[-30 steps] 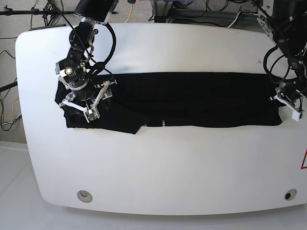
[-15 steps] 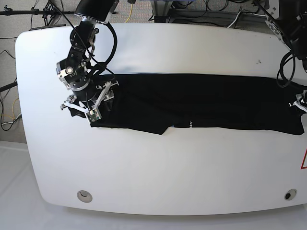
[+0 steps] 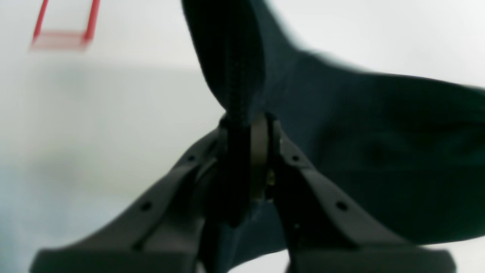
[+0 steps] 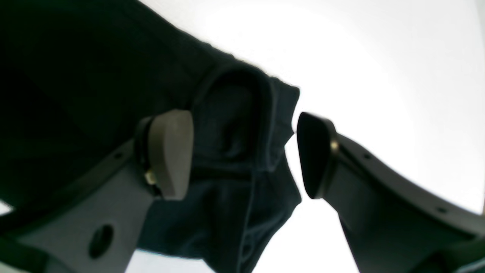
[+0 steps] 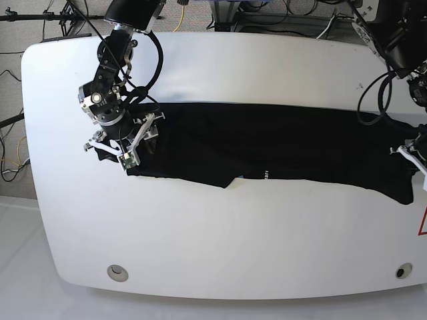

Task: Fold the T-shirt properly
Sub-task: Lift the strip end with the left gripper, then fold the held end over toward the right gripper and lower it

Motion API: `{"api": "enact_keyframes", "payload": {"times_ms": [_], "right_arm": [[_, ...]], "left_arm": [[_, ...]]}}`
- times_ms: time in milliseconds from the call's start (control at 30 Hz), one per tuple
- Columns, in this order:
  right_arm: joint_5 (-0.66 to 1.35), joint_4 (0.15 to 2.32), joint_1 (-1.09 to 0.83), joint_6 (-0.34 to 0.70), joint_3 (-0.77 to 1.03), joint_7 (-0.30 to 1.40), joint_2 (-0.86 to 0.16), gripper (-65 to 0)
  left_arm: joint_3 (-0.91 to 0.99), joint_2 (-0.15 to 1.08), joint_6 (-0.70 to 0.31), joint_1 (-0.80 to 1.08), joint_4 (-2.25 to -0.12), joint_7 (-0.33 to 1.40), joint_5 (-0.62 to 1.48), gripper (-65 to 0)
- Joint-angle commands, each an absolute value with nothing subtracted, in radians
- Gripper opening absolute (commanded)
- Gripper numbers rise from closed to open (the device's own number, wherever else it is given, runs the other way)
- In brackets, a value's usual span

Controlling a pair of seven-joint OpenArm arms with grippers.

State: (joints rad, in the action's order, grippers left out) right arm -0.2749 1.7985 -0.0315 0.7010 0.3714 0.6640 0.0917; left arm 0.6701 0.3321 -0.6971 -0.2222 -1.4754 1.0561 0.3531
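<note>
Here left claw [image 3: 246, 151] pinches T-shirt [image 5: 280, 143] (taut).

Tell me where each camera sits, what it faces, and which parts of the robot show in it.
Base: high above the white table, looking down; both arms show, right gripper at image left, left gripper at image right.
Left wrist: on the left arm, looking along its shut fingers pinching the T-shirt.
Right wrist: on the right arm, looking past its open fingers straddling a bunched fabric edge.
Shared: all three views show the T-shirt and the table.
</note>
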Motion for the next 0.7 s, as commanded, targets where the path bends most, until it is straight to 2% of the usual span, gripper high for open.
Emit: {"api": "enact_keyframes", "payload": {"times_ms": [0, 367, 667], "right_arm": [[-0.261, 1.812, -0.014, 0.698, 0.373, 0.645, 0.09, -23.5], [-0.264, 1.815, -0.02, 0.698, 0.373, 0.647, 0.09, -23.5], [-0.258, 1.811, -0.019, 0.698, 0.374, 0.647, 0.093, -23.6]], "left_arm": [[0.646, 0.321, -0.698, -0.238, -1.517, 1.064, 0.38, -64.9], [0.54, 0.212, -0.698, -0.253, -1.621, 1.196, 0.443, -62.7], [0.441, 0.104, -0.698, -0.211, -1.734, 1.176, 0.442, -63.5]]}}
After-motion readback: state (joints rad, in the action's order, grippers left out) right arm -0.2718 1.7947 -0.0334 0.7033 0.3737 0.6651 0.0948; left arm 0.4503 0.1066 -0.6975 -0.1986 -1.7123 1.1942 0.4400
